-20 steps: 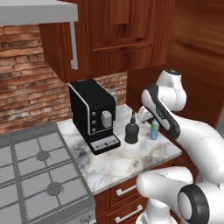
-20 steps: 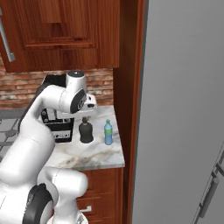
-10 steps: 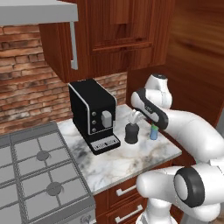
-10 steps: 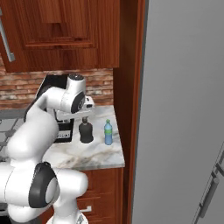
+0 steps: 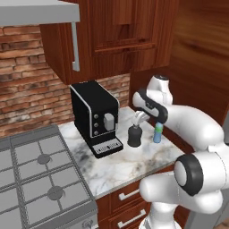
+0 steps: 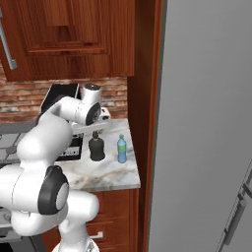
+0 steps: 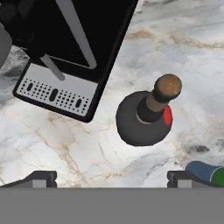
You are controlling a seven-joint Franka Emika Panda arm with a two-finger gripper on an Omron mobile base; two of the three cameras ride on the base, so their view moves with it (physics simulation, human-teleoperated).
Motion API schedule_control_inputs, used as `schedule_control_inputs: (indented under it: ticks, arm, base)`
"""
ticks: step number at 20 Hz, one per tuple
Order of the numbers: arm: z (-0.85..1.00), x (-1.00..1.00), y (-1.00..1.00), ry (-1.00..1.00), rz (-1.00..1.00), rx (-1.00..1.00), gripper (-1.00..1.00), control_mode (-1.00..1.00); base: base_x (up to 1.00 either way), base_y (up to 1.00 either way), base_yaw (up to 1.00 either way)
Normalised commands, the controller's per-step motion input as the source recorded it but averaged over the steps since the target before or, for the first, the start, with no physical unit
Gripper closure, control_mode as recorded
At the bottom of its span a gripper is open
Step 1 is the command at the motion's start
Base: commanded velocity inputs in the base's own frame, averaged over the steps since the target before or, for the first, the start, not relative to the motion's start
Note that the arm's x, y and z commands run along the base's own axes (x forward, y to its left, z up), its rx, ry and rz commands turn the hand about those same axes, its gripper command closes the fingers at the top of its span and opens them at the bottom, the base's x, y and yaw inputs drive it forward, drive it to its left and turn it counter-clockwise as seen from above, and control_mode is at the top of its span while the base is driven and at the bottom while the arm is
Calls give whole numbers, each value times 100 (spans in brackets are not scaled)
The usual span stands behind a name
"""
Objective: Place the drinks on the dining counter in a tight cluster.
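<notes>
Seen from above, the squat black thin-necked bottle (image 7: 144, 114) stands on the veined marble worktop (image 7: 65, 148) beyond the gripper's (image 7: 112, 177) wide-apart, empty dark fingertips (image 7: 41, 177).

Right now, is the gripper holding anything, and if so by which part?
Nothing is held. The gripper is open, looking down on the squat black bottle, its fingertips apart and clear of it.

Black bottle (image 7: 142, 118) with brown cap, red label; blue bottle (image 6: 121, 150), green cap; white-grey veined worktop (image 5: 120, 166)
</notes>
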Motion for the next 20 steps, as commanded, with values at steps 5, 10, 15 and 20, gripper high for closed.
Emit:
schedule_control_inputs:
  ticks: [5,10,15,20]
  arm:
    - [-44,30,-9,5,0,0,-100,-100]
    - [-18,25,0,0,0,0,-100,-100]
    - [-14,22,0,0,0,0,-100,-100]
    - [-1,-1,0,0,-1,5,-100,-100]
  base:
    - [0,0,0]
    - [0,0,0]
    - [0,0,0]
    - [0,0,0]
